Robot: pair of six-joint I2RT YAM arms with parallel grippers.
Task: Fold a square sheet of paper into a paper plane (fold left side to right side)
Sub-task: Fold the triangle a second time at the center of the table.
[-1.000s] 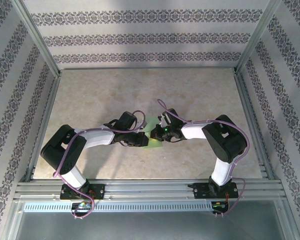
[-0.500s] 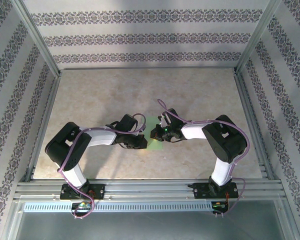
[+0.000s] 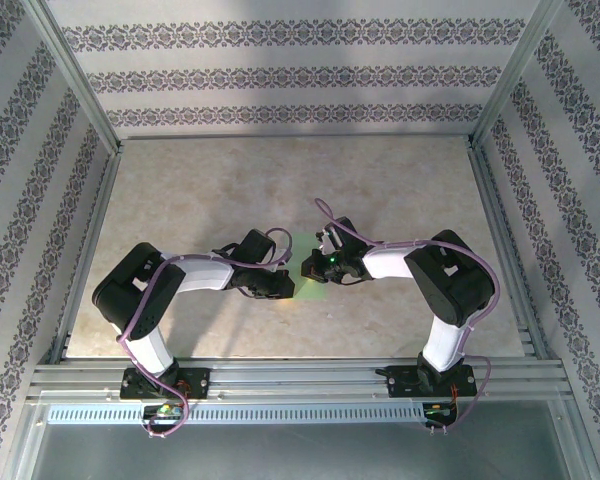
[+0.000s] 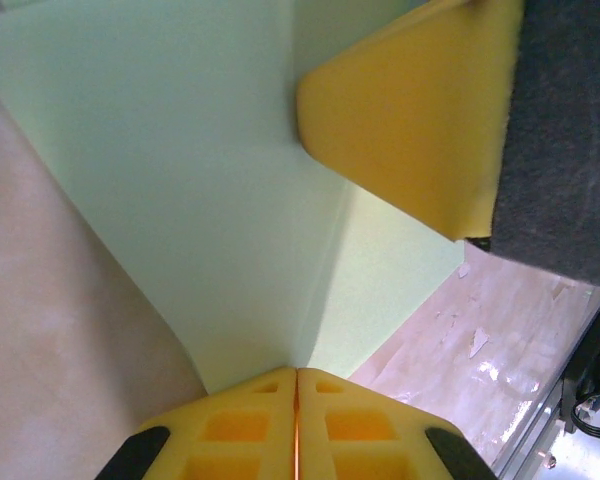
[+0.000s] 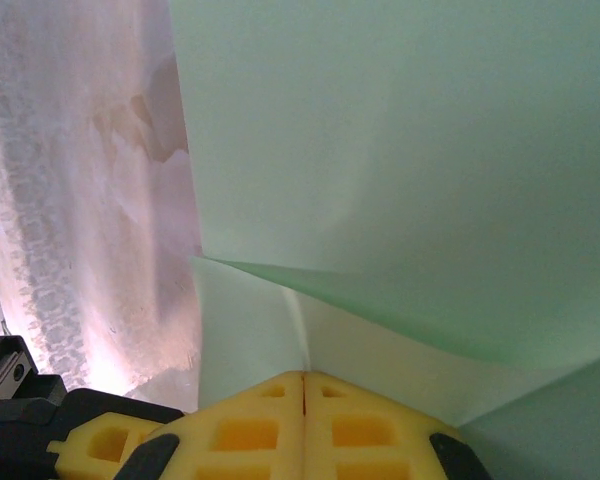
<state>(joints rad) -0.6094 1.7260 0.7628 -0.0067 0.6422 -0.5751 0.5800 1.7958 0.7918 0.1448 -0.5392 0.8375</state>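
My left gripper (image 4: 297,372) is pinched tight on an edge of the square sheet of paper (image 4: 180,150), and my right gripper (image 5: 303,376) is clamped on it as well. Both arms reach low and inward, tips nearly meeting at the middle of the table (image 3: 200,200), the sheet bent between them.

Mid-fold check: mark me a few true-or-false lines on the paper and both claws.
1. The thin pale green square sheet of paper lies near the middle of the beige marbled table. True.
2. The left claw stands wide open. False: it is pinched shut on the paper.
3. The right claw is shut. True.
4. The sheet lies completely flat. False: part of it bends upward along a crease.
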